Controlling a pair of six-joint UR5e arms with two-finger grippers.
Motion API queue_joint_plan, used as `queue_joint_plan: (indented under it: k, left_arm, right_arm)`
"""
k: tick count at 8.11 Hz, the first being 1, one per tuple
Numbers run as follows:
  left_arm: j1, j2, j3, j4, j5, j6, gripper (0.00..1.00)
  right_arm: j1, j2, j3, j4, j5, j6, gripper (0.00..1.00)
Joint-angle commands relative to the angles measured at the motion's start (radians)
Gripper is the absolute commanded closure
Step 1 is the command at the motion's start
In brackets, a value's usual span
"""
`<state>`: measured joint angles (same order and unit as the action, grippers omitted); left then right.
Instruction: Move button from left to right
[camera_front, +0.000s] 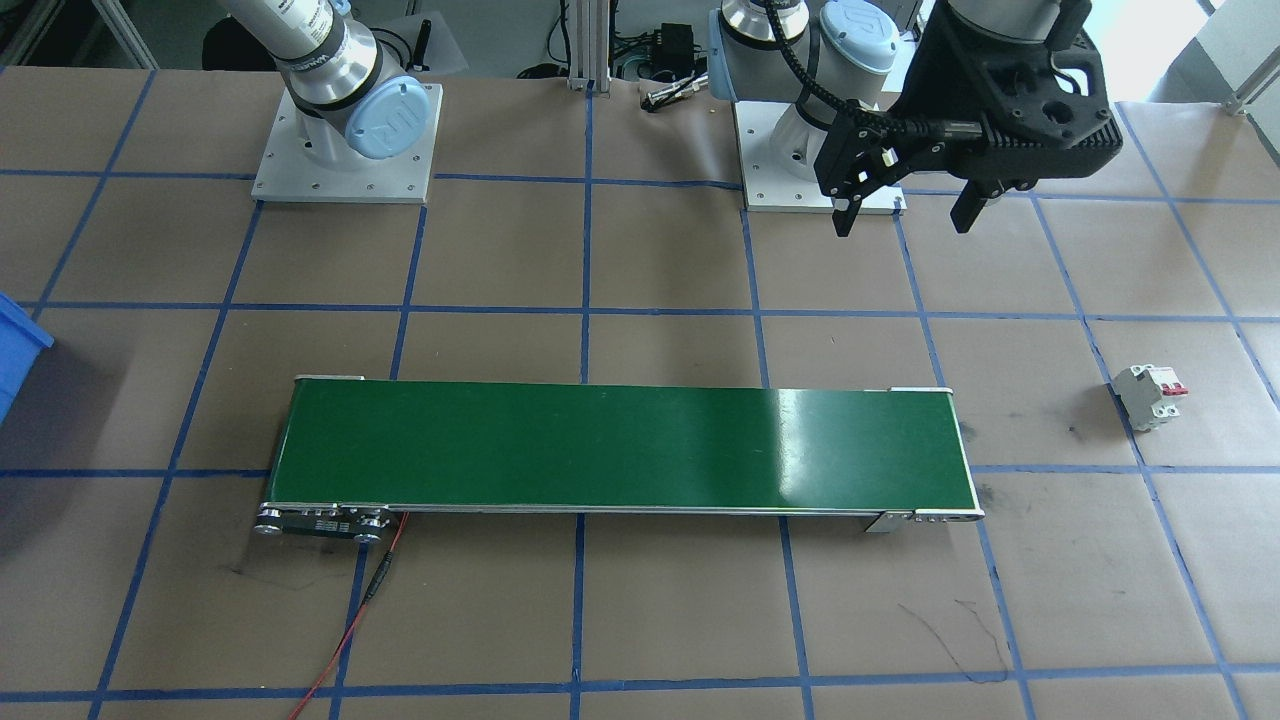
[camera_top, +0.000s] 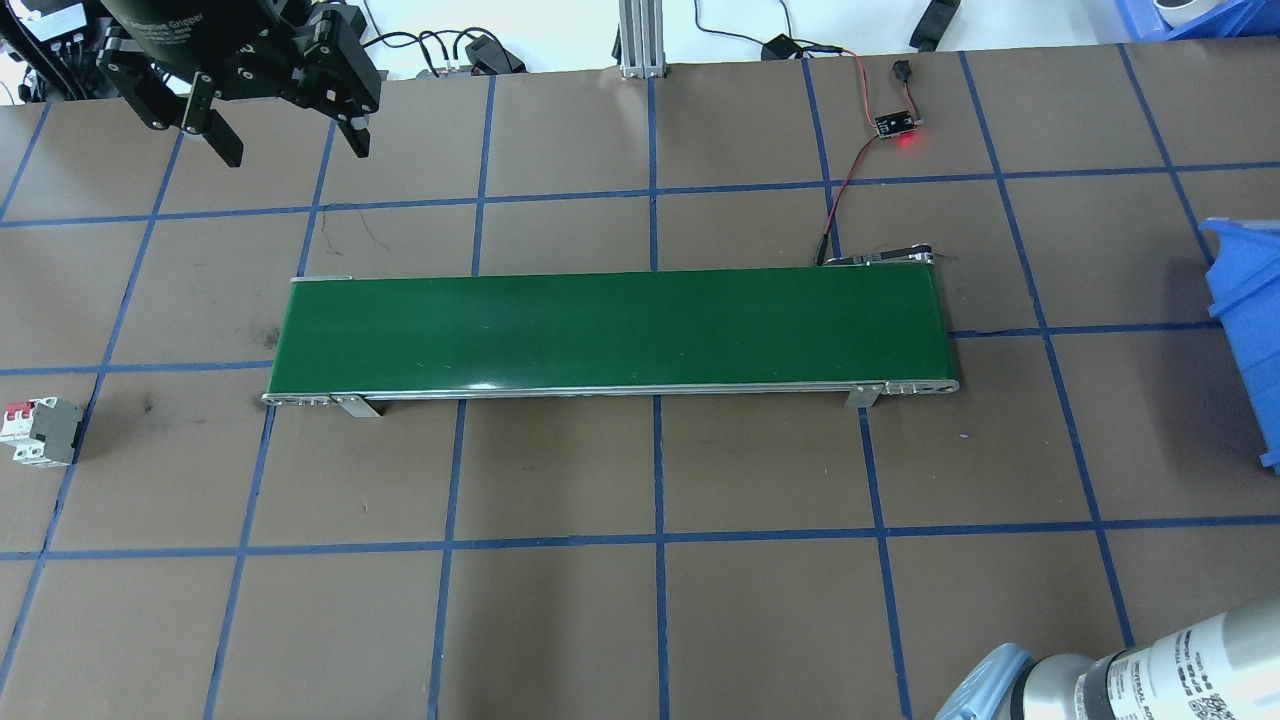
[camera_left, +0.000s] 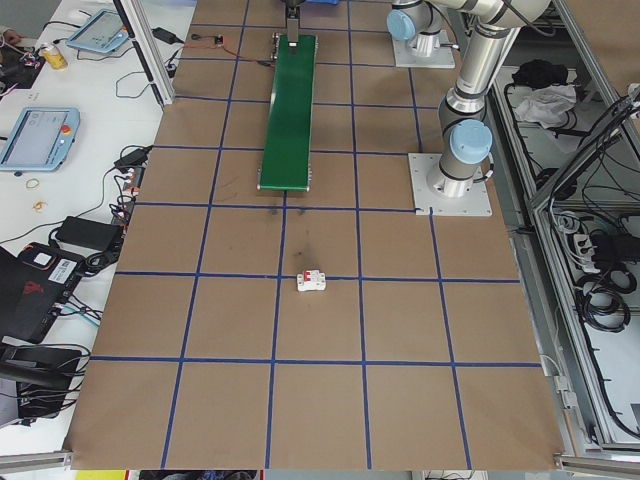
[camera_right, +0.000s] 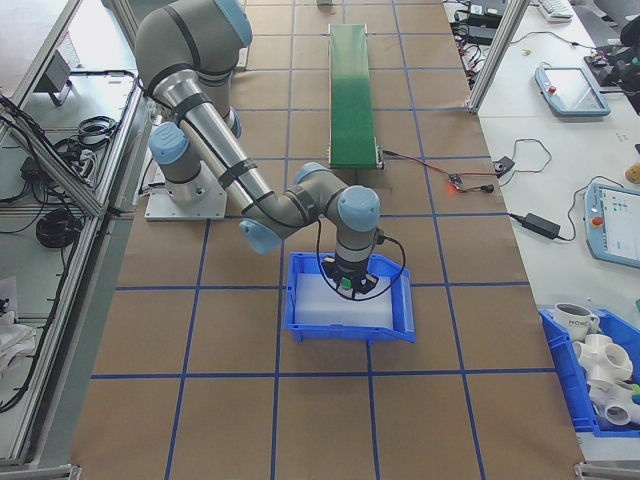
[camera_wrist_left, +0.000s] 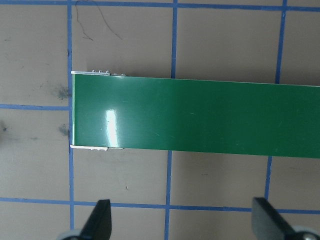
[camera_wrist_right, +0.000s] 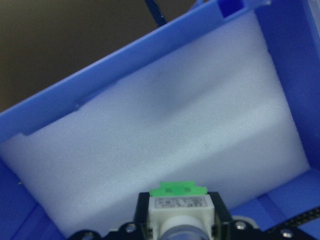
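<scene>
The button, a green cap on a whitish body, sits between the jaws of my right gripper, which is shut on it. It hangs over the white foam floor of a blue bin; its green cap also shows in the exterior right view. My left gripper hovers open and empty above the table, beyond the left end of the green conveyor belt. From the left wrist view, its fingers stand wide apart with the belt ahead of them.
A white circuit breaker with red toggles lies on the table at my far left. The blue bin stands at the right edge. A red wire and a small lit board lie beyond the belt's right end.
</scene>
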<state>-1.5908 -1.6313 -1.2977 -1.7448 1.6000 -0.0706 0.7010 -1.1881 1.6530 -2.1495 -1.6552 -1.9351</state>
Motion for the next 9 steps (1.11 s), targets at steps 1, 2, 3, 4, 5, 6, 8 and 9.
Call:
queue_joint_plan:
  k: [1,2,3,4,5,6,8,9]
  left_arm:
    - [0.000,-0.001,0.000,0.002,0.000,0.000,0.00]
    - [0.000,-0.001,0.000,0.001,0.000,0.000,0.00]
    - [0.000,0.001,0.000,0.001,0.000,0.000,0.00]
    - [0.000,-0.001,0.000,0.002,0.000,0.000,0.00]
    - [0.000,-0.001,0.002,0.002,0.000,0.000,0.00]
    - [0.000,0.001,0.000,0.002,0.000,0.000,0.00]
    - [0.000,-0.001,0.000,0.004,0.000,0.000,0.00]
    - [0.000,-0.001,0.000,0.004,0.000,0.000,0.00]
  right_arm:
    - [-0.005,0.114,0.010,-0.107,0.043,-0.129,1.00]
    - [-0.005,0.117,0.011,-0.112,0.055,-0.157,1.00]
    - [-0.005,0.117,0.011,-0.110,0.055,-0.162,0.75]
    - [-0.005,0.114,0.011,-0.104,0.077,-0.163,0.19]
    - [-0.005,0.104,0.011,-0.098,0.078,-0.173,0.00]
    - [-0.005,0.072,0.011,-0.092,0.077,-0.170,0.00]
    - [-0.006,-0.042,0.011,0.055,0.078,-0.153,0.00]
    - [0.000,-0.120,0.011,0.136,0.075,-0.101,0.00]
